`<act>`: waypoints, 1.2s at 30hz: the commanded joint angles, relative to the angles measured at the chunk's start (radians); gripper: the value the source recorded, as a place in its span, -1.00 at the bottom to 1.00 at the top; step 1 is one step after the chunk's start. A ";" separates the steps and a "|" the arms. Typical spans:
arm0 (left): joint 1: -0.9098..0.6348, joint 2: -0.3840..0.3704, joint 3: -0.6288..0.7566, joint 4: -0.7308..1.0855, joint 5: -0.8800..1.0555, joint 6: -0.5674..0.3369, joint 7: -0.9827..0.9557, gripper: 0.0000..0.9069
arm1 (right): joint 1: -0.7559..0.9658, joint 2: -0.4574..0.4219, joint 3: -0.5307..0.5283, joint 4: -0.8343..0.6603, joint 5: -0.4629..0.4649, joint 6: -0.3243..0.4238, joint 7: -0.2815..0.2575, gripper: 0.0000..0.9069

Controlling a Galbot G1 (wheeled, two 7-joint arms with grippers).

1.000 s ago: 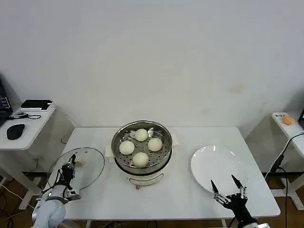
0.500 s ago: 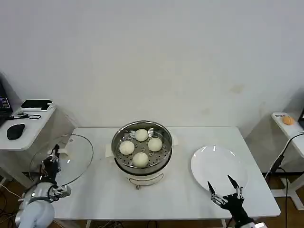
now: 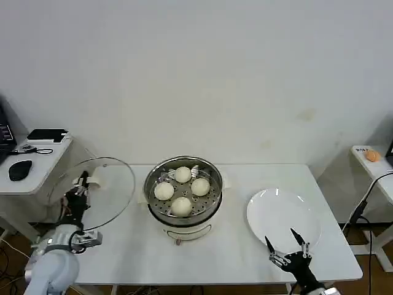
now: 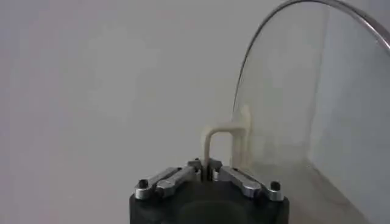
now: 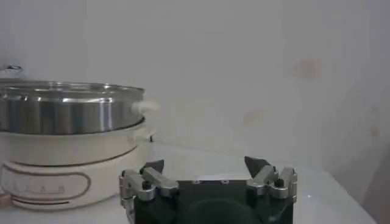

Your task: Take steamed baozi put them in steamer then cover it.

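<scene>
The white table carries the steamer in its middle, open at the top, and a bare white plate off to the robot's right. All four steamed baozi already sit on the perforated tray inside the pot, so by my reckoning only the covering is left.

The cover is up in the air off the table's left end, tilted steeply so its glass face stands nearly on edge. The left gripper is clenched on the cover's pale handle; in the left wrist view the handle runs straight down into the closed fingers.

What matters next: the steamer lies to the right of the held cover and lower, with a clear gap between them. The cover would need carrying that way and levelling flat before it can settle on the rim.

The right gripper waits near the table's front edge by the plate, fingers spread and holding nothing.
</scene>
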 commanded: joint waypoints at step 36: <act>-0.416 -0.249 0.521 0.095 0.277 0.215 0.286 -1.00 | -0.012 0.084 -0.065 -0.016 -0.118 0.009 0.003 1.00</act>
